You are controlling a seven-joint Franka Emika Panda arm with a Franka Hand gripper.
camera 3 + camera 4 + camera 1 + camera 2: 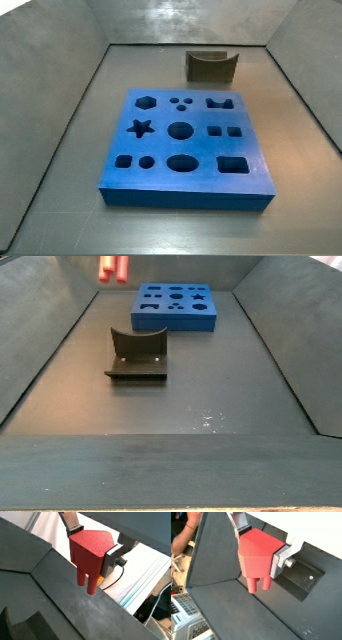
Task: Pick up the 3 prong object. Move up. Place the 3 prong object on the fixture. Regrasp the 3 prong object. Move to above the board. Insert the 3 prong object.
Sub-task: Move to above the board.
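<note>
My gripper (93, 544) is shut on the red-orange 3 prong object (87, 556), with its prongs pointing down, high above the dark floor. Both wrist views show the same grasp: the gripper (261, 546) holds the object (256, 560) between its silver fingers. In a side view only the prongs (110, 266) show, at the upper edge, above the far left of the bin. The dark fixture (210, 66) stands empty near one wall and also shows in the other side view (136, 354). The blue board (201, 186) lies flat with all its cutouts empty, and appears far off in a side view (174, 323).
Grey sloped walls (67, 110) enclose the dark floor (187, 396). The dark fixture shows below the gripper in a wrist view. A cable (117, 574) hangs by the gripper. A person's arm (188, 534) shows outside the bin.
</note>
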